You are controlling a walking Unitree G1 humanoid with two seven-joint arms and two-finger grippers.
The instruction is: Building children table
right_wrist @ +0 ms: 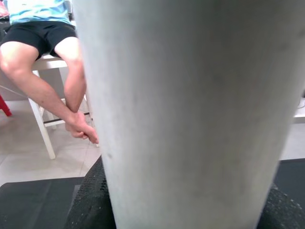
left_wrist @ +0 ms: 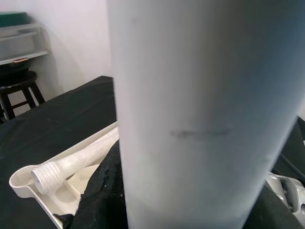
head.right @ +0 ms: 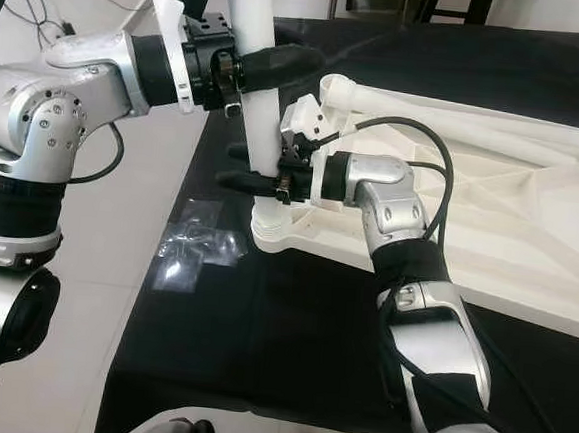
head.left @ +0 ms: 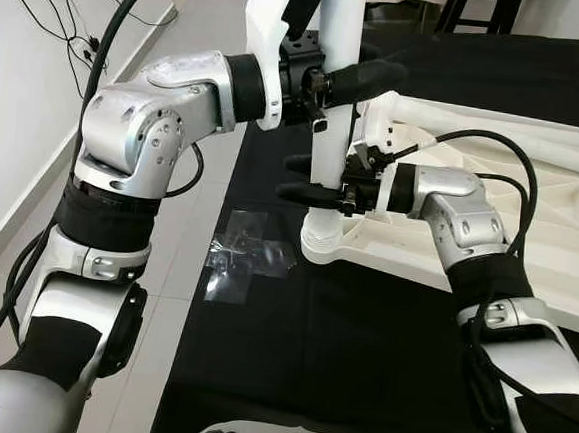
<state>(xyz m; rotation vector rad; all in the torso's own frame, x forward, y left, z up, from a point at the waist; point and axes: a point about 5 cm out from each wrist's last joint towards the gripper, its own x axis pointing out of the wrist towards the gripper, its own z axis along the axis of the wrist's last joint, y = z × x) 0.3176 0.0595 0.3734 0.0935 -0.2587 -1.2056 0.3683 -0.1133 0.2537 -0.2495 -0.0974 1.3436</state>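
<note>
While screwing in the white table leg (head.left: 335,100), keep it plumb over the corner socket (head.left: 319,244) of the upturned white tabletop (head.left: 531,210), which lies on the black-covered table. Near and low, right pincer (head.left: 313,178) clamped shut around leg; higher, left pincer (head.left: 355,81) likewise closed on it. Turn gently, avoid cross-threading. Farther back, a spare threaded leg (left_wrist: 71,164) waiting on the tabletop.

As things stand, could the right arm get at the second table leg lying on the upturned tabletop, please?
Probably not yet: the right gripper is clamped on the upright leg, as is the left gripper. Once it lets go, the lying leg looks unobstructed on the tabletop, just beyond its wrist.
</note>
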